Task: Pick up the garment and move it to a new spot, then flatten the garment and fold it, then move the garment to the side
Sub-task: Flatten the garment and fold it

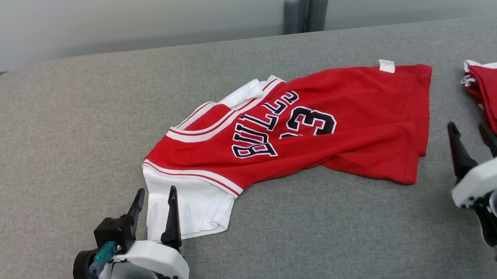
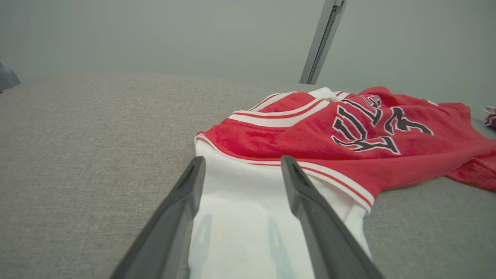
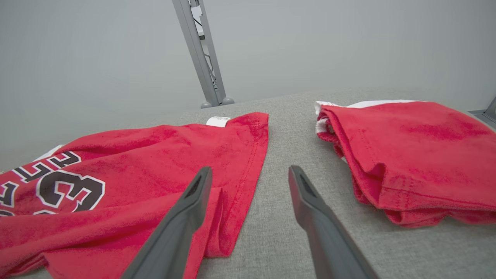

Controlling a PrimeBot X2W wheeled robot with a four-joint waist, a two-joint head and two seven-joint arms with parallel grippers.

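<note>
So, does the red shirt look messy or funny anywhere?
Yes. The red jersey lies crooked and rumpled on the grey table, its lower edge bunched over itself. A white part sticks out by the left claw, and a white tag pokes out at the far hem.

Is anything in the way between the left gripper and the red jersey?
Nothing visible. The open left gripper sits at the white sleeve of the red jersey, with no object between them.
</note>
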